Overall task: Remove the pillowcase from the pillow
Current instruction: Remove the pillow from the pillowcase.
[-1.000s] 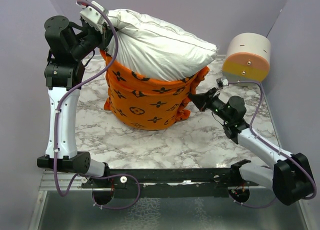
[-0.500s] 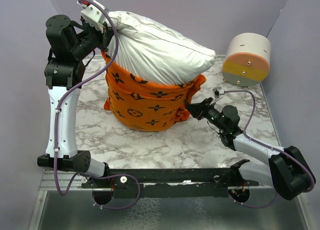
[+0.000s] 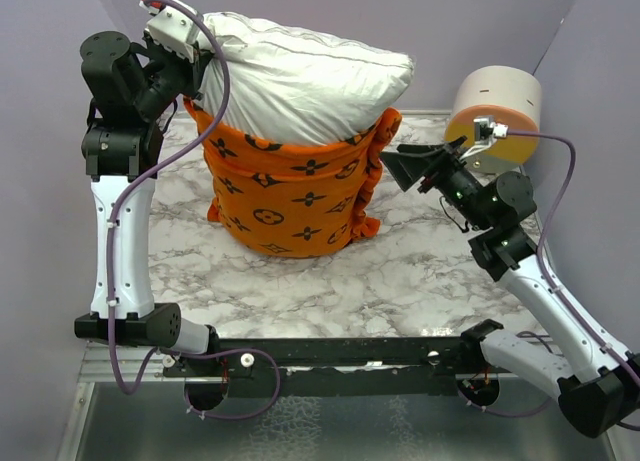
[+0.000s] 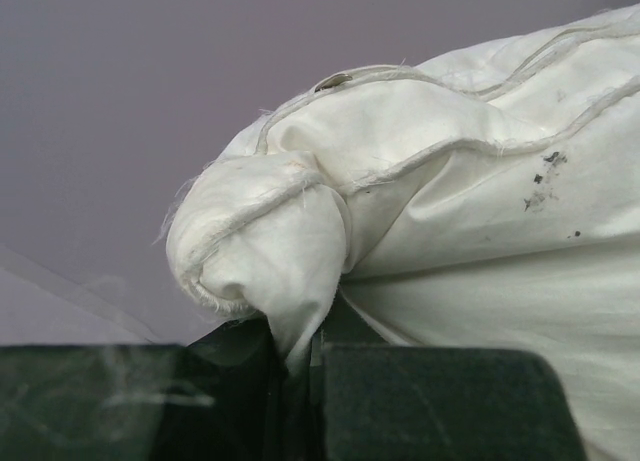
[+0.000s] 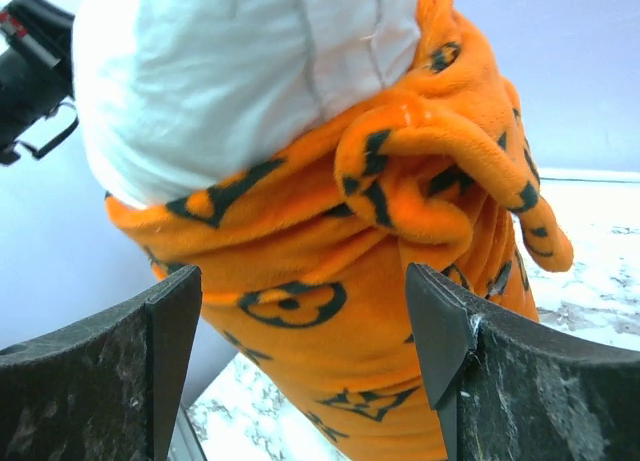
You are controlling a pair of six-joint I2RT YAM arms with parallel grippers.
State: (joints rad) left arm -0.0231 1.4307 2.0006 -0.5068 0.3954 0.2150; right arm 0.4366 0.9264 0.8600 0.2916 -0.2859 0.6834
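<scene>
Big white pillow (image 3: 300, 81) sits up at twelve o'clock, long axis running nine to three, its lower half sunk in the orange monogram pillowcase (image 3: 290, 196). Left gripper (image 3: 198, 66) has its jaws clamped on the pillow's ten-o'clock corner. Right gripper (image 3: 392, 169), jaws spread wide, has the pillowcase's bunched-up side at its nine o'clock. It's the nearer arm for the tug, I'd say.

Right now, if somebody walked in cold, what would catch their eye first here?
The bright orange patterned pillowcase, bunched around the lower half of the big white pillow, standing on the marble table. Next, the left gripper pinching the pillow's upper left corner, holding it up, while the right gripper gapes open just beside the pillowcase's rolled right edge.
</scene>
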